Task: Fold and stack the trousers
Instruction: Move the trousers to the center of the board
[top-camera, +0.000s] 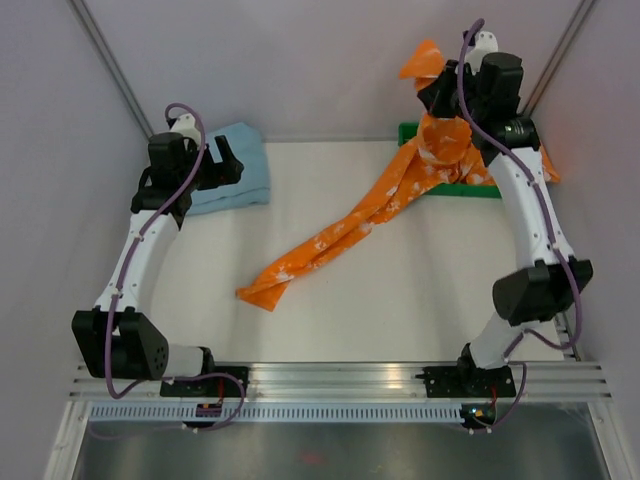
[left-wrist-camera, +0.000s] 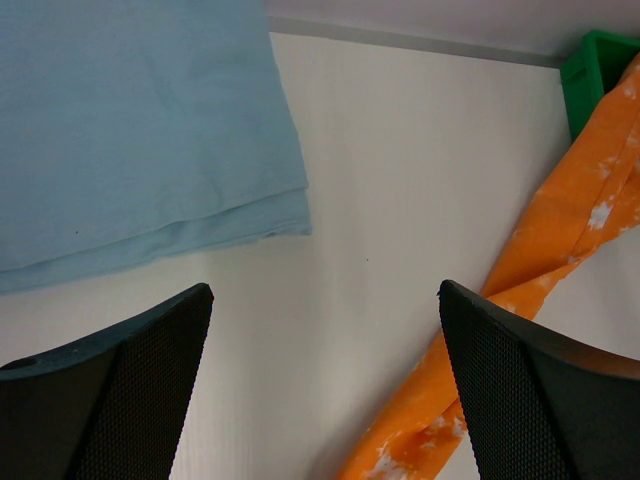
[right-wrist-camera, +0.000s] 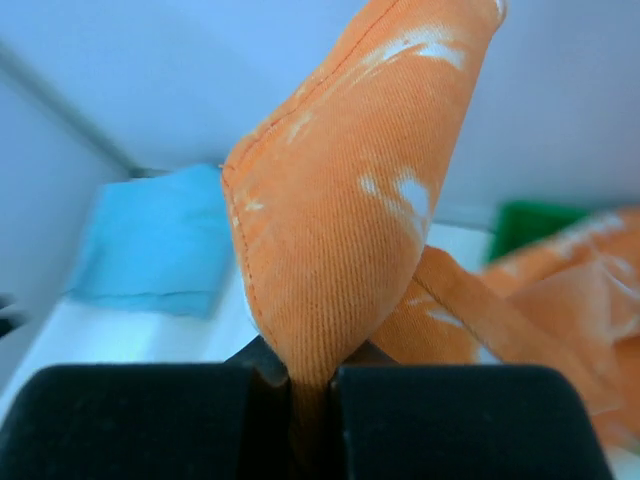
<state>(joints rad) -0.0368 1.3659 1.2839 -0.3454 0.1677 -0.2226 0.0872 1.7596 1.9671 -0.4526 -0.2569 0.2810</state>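
Here the right gripper (right-wrist-camera: 312, 385) is clamped on a fold of the trousers (top-camera: 340, 232): the orange, white-blotched cloth is pinched between its two black fingers (right-wrist-camera: 450, 420) and bulges up above them in a rounded, stitched edge. The gripper holds that fold raised over the green bin (top-camera: 410, 133), at the bin's far side, with a peak of fabric sticking up beyond it. Below the gripper the trousers hang in a bunched mass that drops onto the bin and hides most of it; only the bin's left corner and a strip of its near wall show. From the bin one long leg runs out slantwise over the white counter (top-camera: 430, 300) toward the left arm's base, lying on the surface with a twist in it, and its end rests well apart from the bin, about mid-counter.

The left gripper (left-wrist-camera: 325, 288) stands with its jaws wide apart and nothing between them, well away from the bin on the counter's opposite side. It hovers at the edge of a folded light blue cloth (left-wrist-camera: 140, 130), which lies flat. Seen from the left wrist, the trouser leg passes just beside the finger nearer the bin, coming down from the bin's corner.
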